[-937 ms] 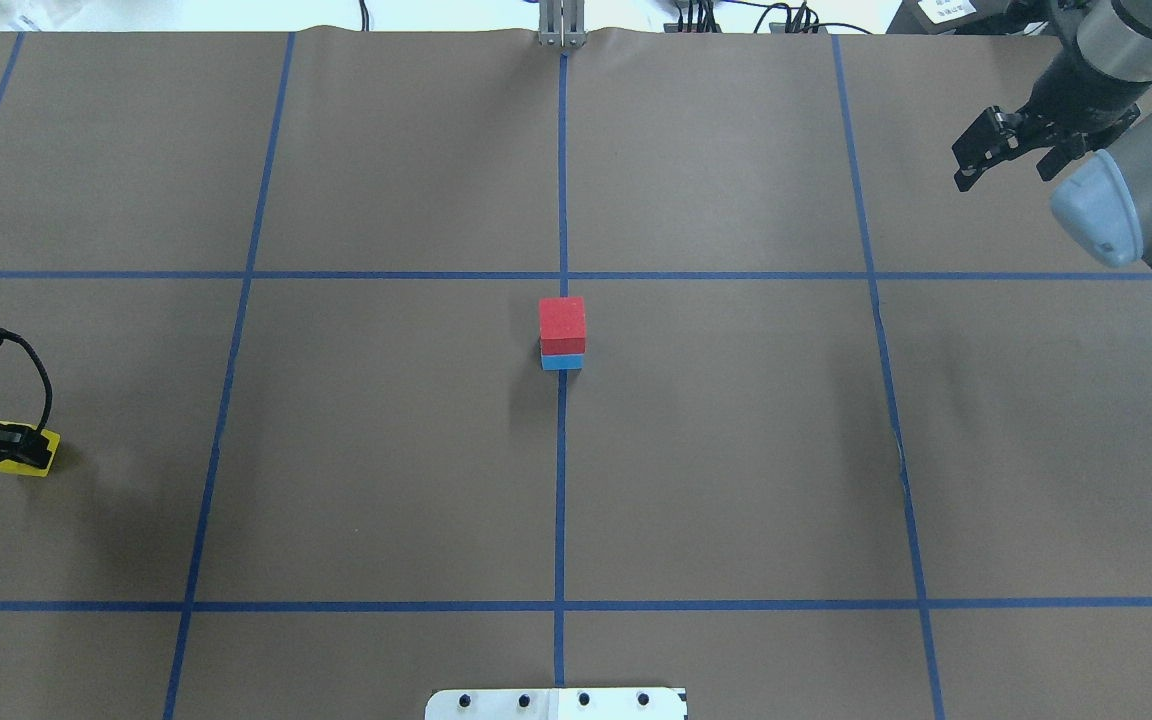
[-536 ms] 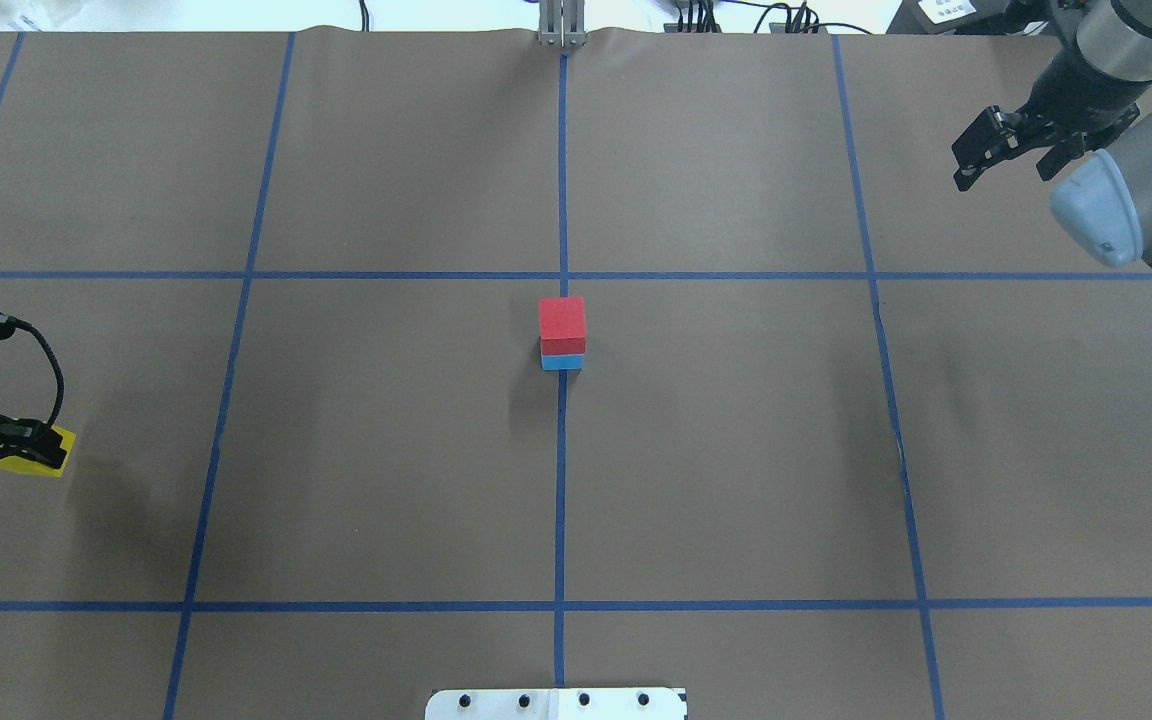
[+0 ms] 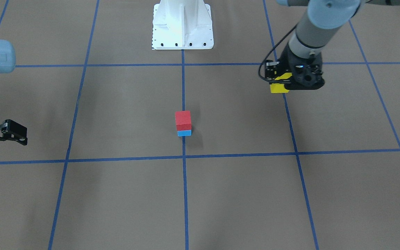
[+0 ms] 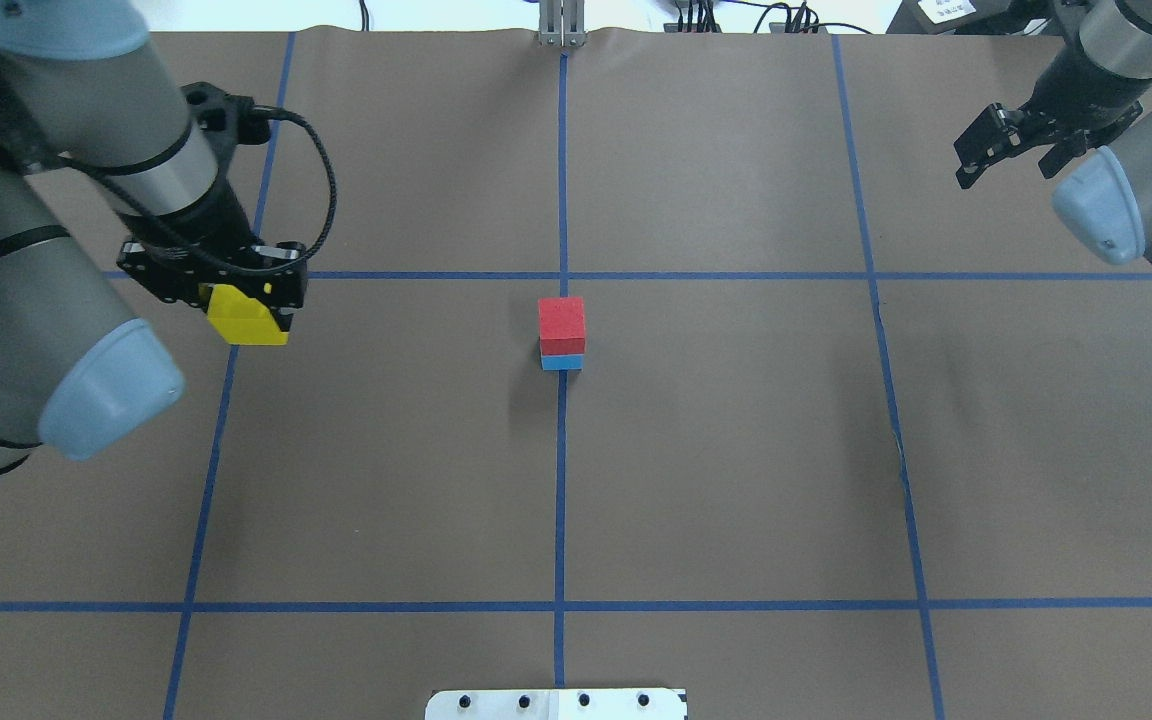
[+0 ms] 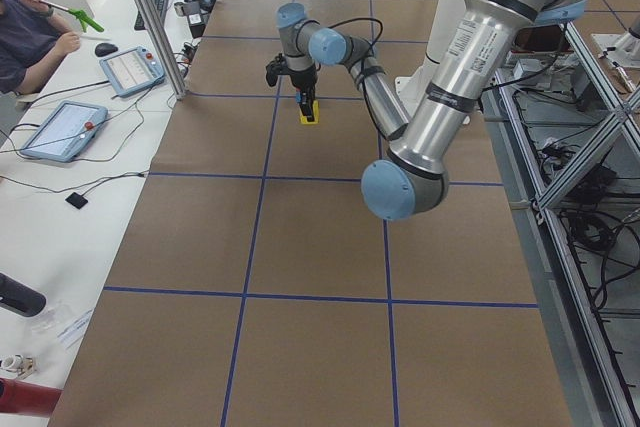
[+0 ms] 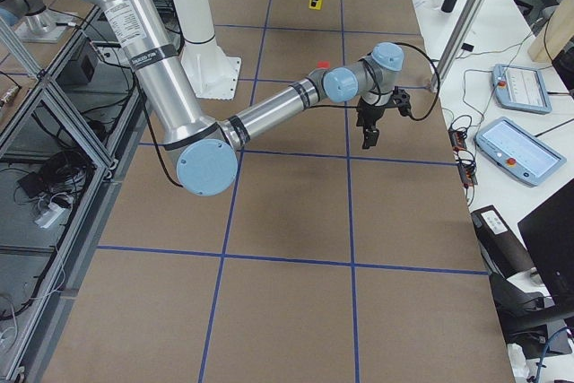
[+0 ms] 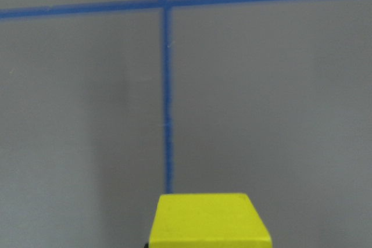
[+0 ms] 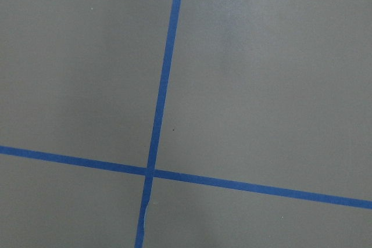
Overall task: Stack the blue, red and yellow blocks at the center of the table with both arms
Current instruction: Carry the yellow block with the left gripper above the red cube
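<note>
The left hand (image 4: 241, 300) was pinching the yellow block (image 4: 248, 322) between its fingers, in the upper left part of the overhead view, just beside a crossing of the blue tape lines (image 4: 562, 180). In the left wrist view the yellow block sat at the bottom centre of the frame, with a tape line running up from it. The right hand (image 4: 1014, 155) was spread, with nothing between its fingers, near the upper right corner, well apart from all blocks. At the centre of the bench (image 4: 736, 450) the red block (image 4: 562, 320) stood on the blue block (image 4: 561, 363), on the middle tape line.
</note>
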You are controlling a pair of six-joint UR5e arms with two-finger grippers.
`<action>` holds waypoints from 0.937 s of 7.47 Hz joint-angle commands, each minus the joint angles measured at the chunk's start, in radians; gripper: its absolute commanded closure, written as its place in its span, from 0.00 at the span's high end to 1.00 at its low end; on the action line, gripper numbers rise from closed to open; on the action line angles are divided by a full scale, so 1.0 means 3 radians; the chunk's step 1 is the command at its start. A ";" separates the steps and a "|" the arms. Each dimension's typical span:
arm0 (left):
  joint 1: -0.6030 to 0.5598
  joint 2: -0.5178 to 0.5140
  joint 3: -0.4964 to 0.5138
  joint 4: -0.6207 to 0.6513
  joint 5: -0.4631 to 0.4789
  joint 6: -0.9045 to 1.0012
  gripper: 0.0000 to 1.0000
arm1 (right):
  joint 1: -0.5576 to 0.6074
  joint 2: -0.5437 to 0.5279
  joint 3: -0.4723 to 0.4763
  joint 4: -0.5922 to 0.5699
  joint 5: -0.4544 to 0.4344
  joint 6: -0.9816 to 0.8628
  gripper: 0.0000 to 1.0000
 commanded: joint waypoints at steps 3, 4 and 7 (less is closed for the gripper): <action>0.0337 -0.1552 0.1730 -0.0545 0.0005 -0.0852 0.00 | 0.0000 -0.0008 0.0002 0.0000 0.0000 0.0000 0.99; 0.0424 -0.1559 0.1921 -0.0843 0.0026 -0.0904 0.00 | 0.0000 -0.0008 0.0002 0.0000 0.0000 0.0000 0.99; 0.0568 -0.1523 0.2035 -0.1039 0.0246 -0.0889 0.00 | 0.0000 -0.0013 -0.0013 0.0000 -0.0005 0.0005 0.99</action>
